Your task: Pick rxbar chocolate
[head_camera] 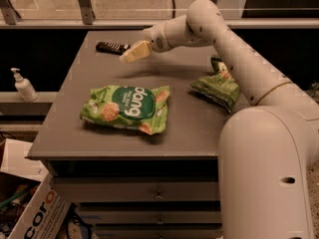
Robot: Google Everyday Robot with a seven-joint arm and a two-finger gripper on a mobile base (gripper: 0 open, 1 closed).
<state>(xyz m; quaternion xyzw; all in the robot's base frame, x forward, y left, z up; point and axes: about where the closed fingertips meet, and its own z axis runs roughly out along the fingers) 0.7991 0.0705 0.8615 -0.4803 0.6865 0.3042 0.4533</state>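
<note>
The rxbar chocolate (112, 47) is a slim black bar lying flat at the far left of the grey table (194, 128). My gripper (128, 57) hangs just above the table, close to the bar's right end and slightly nearer the camera. It points down and left toward the bar and does not touch it. Nothing shows in the gripper.
A large green "dang" snack bag (127, 108) lies mid-table near the front. A smaller dark-green chip bag (217, 86) lies at the right, partly behind my arm. A soap dispenser (22, 86) stands on a ledge at the left. A cardboard box (30, 218) sits on the floor.
</note>
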